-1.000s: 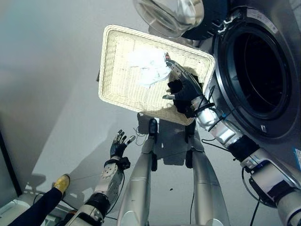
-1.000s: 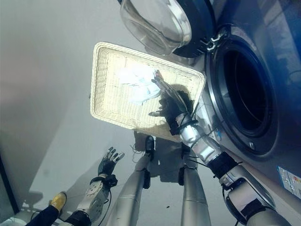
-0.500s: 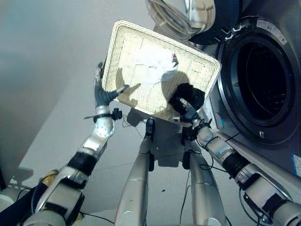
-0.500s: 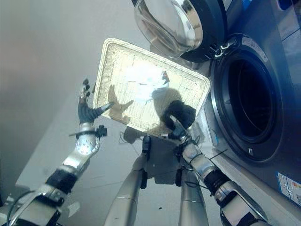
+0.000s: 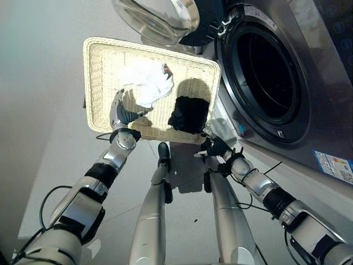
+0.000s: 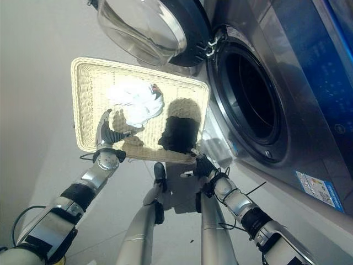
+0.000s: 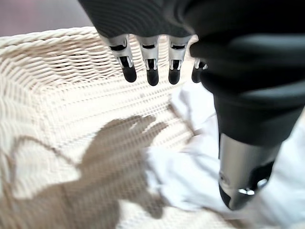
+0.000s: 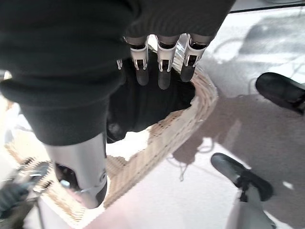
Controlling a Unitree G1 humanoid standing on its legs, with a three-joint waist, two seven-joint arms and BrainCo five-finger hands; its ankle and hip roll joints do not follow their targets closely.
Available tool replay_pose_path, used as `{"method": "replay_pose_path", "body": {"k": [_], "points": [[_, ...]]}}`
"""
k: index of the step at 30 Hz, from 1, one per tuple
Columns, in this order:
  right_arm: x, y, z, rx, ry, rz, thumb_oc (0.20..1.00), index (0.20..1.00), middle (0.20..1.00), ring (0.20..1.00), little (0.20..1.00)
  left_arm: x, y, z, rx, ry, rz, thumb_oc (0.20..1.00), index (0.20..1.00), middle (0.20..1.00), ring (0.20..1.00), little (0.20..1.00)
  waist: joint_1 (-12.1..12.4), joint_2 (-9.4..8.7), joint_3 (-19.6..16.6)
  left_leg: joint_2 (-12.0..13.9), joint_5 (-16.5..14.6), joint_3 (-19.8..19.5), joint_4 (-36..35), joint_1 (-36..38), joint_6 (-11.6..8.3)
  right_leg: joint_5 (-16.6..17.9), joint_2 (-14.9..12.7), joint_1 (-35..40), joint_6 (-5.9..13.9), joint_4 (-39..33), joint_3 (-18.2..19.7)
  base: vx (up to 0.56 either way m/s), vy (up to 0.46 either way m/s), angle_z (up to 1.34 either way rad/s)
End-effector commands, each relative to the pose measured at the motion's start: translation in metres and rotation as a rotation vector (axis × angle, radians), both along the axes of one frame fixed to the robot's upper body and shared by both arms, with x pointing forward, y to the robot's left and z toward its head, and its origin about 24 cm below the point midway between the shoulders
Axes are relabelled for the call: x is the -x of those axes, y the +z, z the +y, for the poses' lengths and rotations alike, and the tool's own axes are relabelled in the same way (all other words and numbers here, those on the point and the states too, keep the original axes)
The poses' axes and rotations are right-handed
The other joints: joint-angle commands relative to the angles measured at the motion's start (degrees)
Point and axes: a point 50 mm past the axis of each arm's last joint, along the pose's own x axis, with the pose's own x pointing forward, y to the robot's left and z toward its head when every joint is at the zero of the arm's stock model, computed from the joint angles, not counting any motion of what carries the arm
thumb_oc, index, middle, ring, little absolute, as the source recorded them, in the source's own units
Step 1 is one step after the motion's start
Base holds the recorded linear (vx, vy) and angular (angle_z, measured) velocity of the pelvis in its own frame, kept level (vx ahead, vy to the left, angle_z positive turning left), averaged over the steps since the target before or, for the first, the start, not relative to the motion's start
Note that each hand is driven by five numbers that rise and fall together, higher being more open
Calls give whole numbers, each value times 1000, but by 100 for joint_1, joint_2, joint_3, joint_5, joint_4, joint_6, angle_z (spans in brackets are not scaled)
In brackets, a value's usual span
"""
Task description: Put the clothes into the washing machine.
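I see the wicker basket [image 5: 99,77] on the floor [image 5: 38,138] beside the washing machine [image 5: 309,83], whose door [image 5: 160,16] stands open. White clothes [image 5: 148,83] and a black garment [image 5: 188,114] lie inside the basket. My left hand [image 5: 120,110] hovers over the white clothes with relaxed fingers, holding nothing; my right hand [image 5: 212,146] sits at the basket's near edge by the black garment, fingers straight.

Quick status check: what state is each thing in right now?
Washing machine door: swung open.
Drum: dark, looks empty.
Wicker basket: on floor, holding both clothes.
White garment: crumpled.
Black garment: bunched.
Left robot hand: open.
Right robot hand: open.
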Motion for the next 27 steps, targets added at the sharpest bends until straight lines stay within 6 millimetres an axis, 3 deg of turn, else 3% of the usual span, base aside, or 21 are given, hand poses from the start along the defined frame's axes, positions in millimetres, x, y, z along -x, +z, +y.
{"method": "replay_pose_path", "body": {"k": [1, 5, 7, 9, 11, 14, 18, 23, 27], "points": [[6, 21, 15, -66, 87, -84, 1000, 1000, 1000, 1000, 1000, 0, 12, 36, -33, 132, 40, 1000, 1000, 1000, 1000, 1000, -192, -243, -107, -357, -652, 420, 999, -286, -89, -79, 126, -228, 261, 104, -213, 45, 91, -17], [4, 29, 9, -74, 64, -106, 1000, 1000, 1000, 1000, 1000, -1, 27, 55, -9, 221, -4, 1000, 1000, 1000, 1000, 1000, -383, -332, -107, -281, -871, 516, 1408, -548, -79, -93, 166, -526, 224, 267, -43, 48, 98, -18], [6, 29, 3, -94, 35, -115, 1000, 1000, 1000, 1000, 1000, 1, 51, 69, 74, 299, -145, 1000, 1000, 1000, 1000, 1000, -517, -451, -107, -230, -998, 523, 1685, -838, -56, -80, 235, -826, 196, 404, 108, 36, 57, -21], [7, 27, 1, -103, 24, -114, 1000, 1000, 1000, 1000, 1000, 1, 61, 72, 117, 319, -206, 1000, 1000, 1000, 1000, 1000, -551, -500, -107, -232, -1065, 487, 1789, -944, -42, -88, 261, -928, 186, 458, 166, 20, -5, -11], [12, 20, 1, -129, 11, -108, 1000, 1000, 1000, 1000, 1000, 2, 84, 73, 272, 327, -378, 1000, 1000, 1000, 1000, 1000, -605, -641, -107, -259, -1190, 340, 1976, -1209, -1, -86, 354, -1160, 168, 562, 279, 19, -43, -6], [18, 12, 10, -162, 23, -107, 1000, 1000, 1000, 1000, 1000, 0, 111, 61, 424, 248, -552, 1000, 1000, 1000, 1000, 1000, -645, -823, -107, -286, -1323, 155, 2153, -1556, 39, -55, 473, -1444, 187, 657, 317, -1, -100, -11], [20, 12, 19, -184, 52, -106, 1000, 1000, 1000, 1000, 1000, -4, 136, 42, 400, 193, -617, 1000, 1000, 1000, 1000, 1000, -666, -974, -107, -314, -1366, 13, 2202, -1777, 46, 13, 562, -1593, 211, 625, 322, -14, -82, -1], [18, 19, 24, -204, 75, -136, 1000, 1000, 1000, 1000, 1000, -9, 157, 25, 359, 112, -629, 1000, 1000, 1000, 1000, 1000, -707, -1062, -107, -330, -1386, -84, 2147, -1870, 24, 46, 617, -1670, 248, 563, 362, -5, -22, 0], [14, 28, 25, -221, 83, -158, 1000, 1000, 1000, 1000, 1000, -15, 162, 14, 271, 71, -547, 1000, 1000, 1000, 1000, 1000, -741, -1091, -107, -354, -1382, -116, 2076, -1872, 1, 78, 628, -1667, 269, 477, 393, -16, -3, 5]]}}
